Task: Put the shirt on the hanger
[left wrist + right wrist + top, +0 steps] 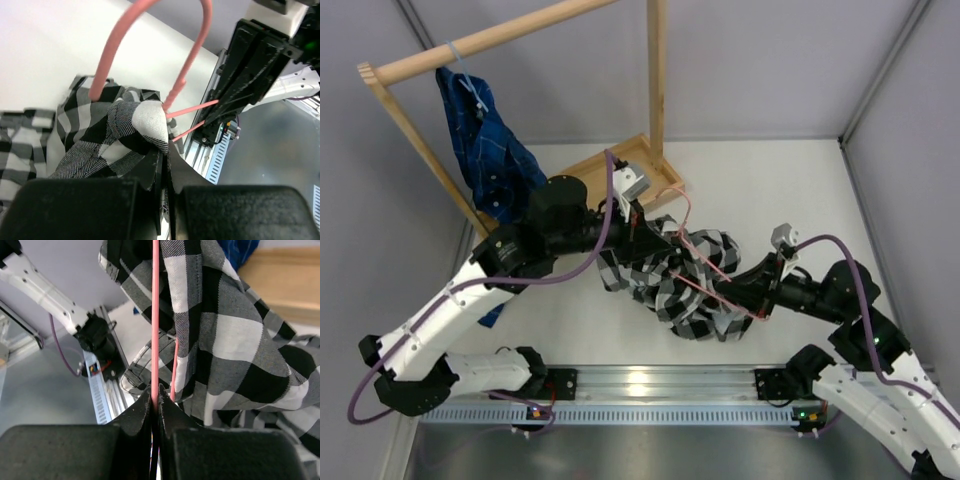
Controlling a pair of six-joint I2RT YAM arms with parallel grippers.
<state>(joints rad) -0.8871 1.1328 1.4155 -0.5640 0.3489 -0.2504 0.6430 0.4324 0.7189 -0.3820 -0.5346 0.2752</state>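
Observation:
The black-and-white checked shirt (685,285) hangs bunched between my two arms above the table middle. The pink wire hanger (705,258) runs through it, its hook rising at the left wrist view's top (150,40). My left gripper (638,222) is shut on a fold of the shirt (115,135) by the collar, just under the hook. My right gripper (757,300) is shut on a pink hanger wire (155,315), with shirt cloth (225,330) draped to its right. The hanger's far shoulder is hidden in the cloth.
A dark blue plaid shirt (485,145) hangs on a pale hanger from the wooden rack (490,38) at the back left. The rack's wooden base (610,165) lies behind my left gripper. A metal rail (650,385) runs along the near edge.

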